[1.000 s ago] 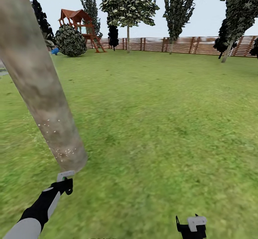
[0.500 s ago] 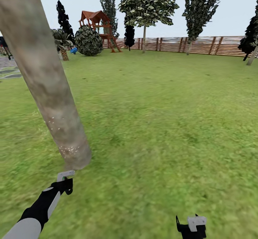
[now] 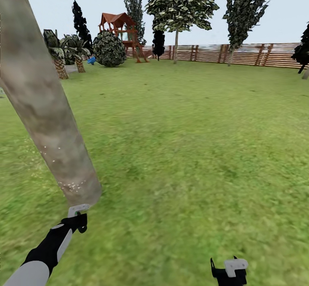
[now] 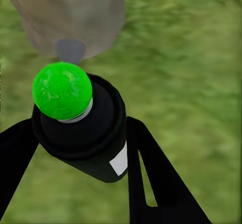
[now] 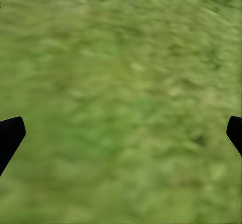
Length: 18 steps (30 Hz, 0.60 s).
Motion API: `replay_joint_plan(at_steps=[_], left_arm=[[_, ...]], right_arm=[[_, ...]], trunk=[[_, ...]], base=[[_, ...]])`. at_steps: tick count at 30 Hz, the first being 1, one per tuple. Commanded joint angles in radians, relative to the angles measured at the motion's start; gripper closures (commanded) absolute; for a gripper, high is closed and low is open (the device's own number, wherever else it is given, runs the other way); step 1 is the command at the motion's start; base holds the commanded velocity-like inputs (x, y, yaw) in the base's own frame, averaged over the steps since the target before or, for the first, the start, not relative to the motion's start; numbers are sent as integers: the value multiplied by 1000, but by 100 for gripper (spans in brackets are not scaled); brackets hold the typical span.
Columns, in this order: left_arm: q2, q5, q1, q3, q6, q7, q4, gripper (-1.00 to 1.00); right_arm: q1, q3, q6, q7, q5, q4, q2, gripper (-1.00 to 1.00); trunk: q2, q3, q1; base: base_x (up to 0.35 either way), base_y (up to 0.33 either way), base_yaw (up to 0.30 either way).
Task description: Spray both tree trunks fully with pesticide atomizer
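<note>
My left gripper [image 3: 78,214] [image 4: 80,133] is shut on the pesticide atomizer [image 4: 83,133], a dark bottle with a bright green round top. It is held just short of the foot of a thick mottled grey-brown tree trunk [image 3: 47,106] [image 4: 65,12] leaning across the left of the head view. Fine white specks of pesticide [image 3: 73,186] dot the trunk's lower part. My right gripper [image 3: 224,266] [image 5: 121,133] hangs open low at the right over the grass floor [image 3: 193,149], nothing between its fingers.
Far across the lawn runs a brown slat fence [image 3: 244,54] with several tall trees [image 3: 176,7] before it. A red-roofed play tower [image 3: 118,26], a round dark bush [image 3: 109,49] and striped palm-like plants [image 3: 60,54] stand at the far left.
The whole view has swung, so the far fence, bush and play tower sit further right and the palm-like plants have come into sight. Both grippers keep their places and states.
</note>
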Motion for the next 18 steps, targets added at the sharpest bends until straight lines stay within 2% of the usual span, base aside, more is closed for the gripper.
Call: replay_joint_plan(at_steps=[1,6,10,18], left_arm=[[1,0,0,0,0,0,0,100],[4,-1,0,-1,1,3,-2,100],[2,1,0,-2,0,76,-2,100],[1,1,0,-1,0,84,0,100]], right_arm=[[0,0,0,0,0,0,0,-100],[1,0,0,0,0,0,0,-100],[0,0,0,0,0,0,0,-100],[0,0,0,0,1,0,0,-100]], trunk=[[0,0,0],[0,0,0],[0,0,0],[0,0,0]], base=[[188,-231,261],[188,-231,272],[188,-231,276],[188,-231,276]])
